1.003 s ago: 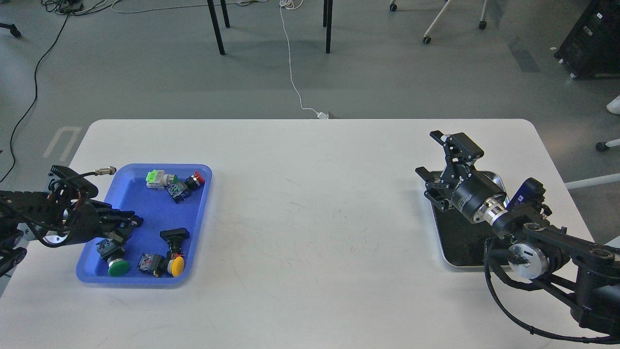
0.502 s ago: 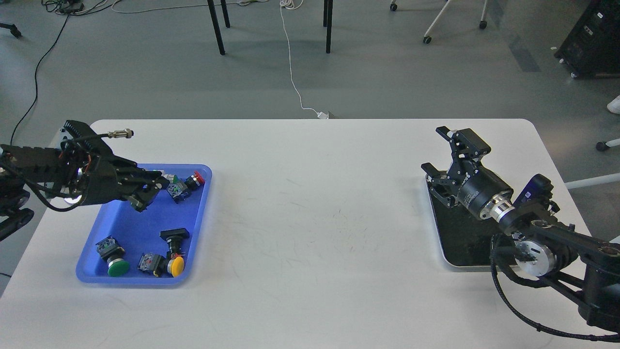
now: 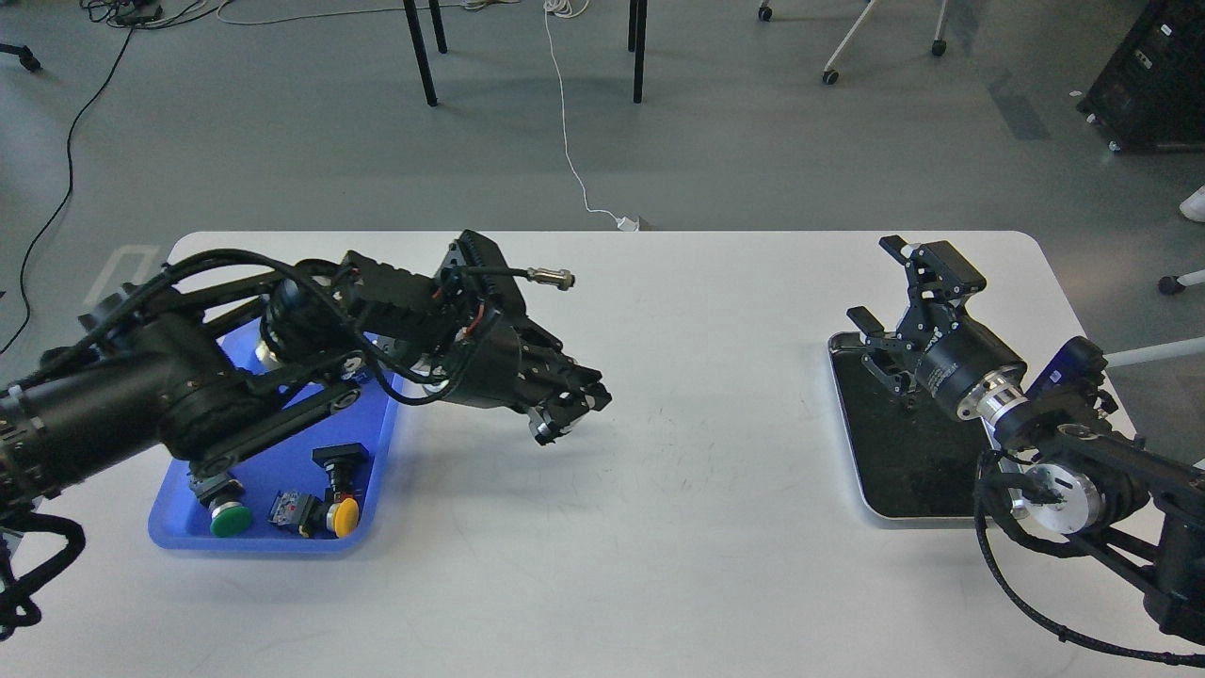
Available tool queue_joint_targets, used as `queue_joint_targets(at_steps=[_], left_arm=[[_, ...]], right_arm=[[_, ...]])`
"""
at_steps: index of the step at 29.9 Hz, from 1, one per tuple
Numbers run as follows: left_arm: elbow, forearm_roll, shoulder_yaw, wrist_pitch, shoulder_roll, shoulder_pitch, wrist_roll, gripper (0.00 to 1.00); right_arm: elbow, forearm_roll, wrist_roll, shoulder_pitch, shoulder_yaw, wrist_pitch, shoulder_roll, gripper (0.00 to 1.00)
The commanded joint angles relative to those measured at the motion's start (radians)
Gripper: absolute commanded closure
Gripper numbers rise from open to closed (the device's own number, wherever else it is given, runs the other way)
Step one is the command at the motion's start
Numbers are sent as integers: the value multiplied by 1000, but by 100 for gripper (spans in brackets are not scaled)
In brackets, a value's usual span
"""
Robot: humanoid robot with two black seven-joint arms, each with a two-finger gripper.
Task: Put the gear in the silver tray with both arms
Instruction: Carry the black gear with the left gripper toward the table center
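Observation:
The silver tray lies at the right of the white table, its dark floor bare. My right gripper hovers over the tray's far left corner, open and empty. My left arm reaches from the left across the blue tray to mid-table. Its left gripper hangs well above the tabletop, left of centre, fingers pointing down and right. The fingers look close together, with small silvery and white bits at the tips. I cannot tell whether they hold a part. Loose gear in the blue tray: a green-capped switch, a yellow-capped switch, a black one.
The blue plastic tray sits at the table's left, its far half hidden under my left arm. A cable with a metal plug sticks out from my left wrist. Bare table lies between the two grippers. Chair legs and cables stand on the floor beyond.
My left gripper has swung out of the blue tray, far to the right, to mid-table. My right gripper has shifted a little right and back, staying open over the silver tray.

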Motion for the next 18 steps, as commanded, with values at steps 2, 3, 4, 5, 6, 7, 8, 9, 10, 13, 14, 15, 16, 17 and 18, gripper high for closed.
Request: queue_joint_targets(at_steps=[2, 3, 4, 5, 6, 7, 8, 9, 10, 13, 14, 15, 16, 17, 18], left_arm=[[120, 0, 96, 0, -162, -54, 0, 84], [144, 0, 104, 0, -188, -54, 0, 84], [181, 0, 115, 0, -231, -54, 0, 84], [203, 0, 121, 0, -256, -52, 0, 84], [233, 0, 127, 0, -285, -51, 0, 84], [259, 0, 132, 0, -311, -48, 0, 84], [273, 0, 136, 0, -328, -46, 0, 84], [281, 0, 136, 0, -342, -43, 0, 84], [282, 0, 138, 0, -345, -42, 0, 84], [283, 0, 138, 0, -345, -34, 0, 84], [283, 0, 138, 0, -345, -29, 0, 84], [283, 0, 138, 0, -345, -29, 0, 84], [283, 0, 139, 0, -345, -26, 0, 84], [283, 0, 145, 0, -345, -25, 0, 84], [283, 0, 153, 0, -345, -25, 0, 84]], right_arm=[[8, 1, 0, -13, 20, 0, -20, 4], [9, 1, 0, -13, 20, 0, -24, 4], [11, 1, 0, -13, 20, 2, -31, 4], [15, 1, 0, -13, 20, 2, -34, 4], [18, 1, 0, -13, 20, 2, -37, 4], [21, 1, 0, -14, 20, 2, -39, 4], [21, 2, 0, -14, 20, 2, -40, 4], [23, 1, 0, -14, 20, 2, -44, 4], [21, 1, 0, -16, 20, 2, -45, 4], [21, 1, 0, -19, 18, 3, -47, 4], [21, 1, 0, -21, 20, 3, -47, 4], [21, 1, 0, -19, 18, 3, -47, 4], [21, 1, 0, -19, 18, 3, -47, 4], [23, 1, 0, -21, 18, 3, -47, 4], [23, 1, 0, -21, 18, 3, -47, 4]])
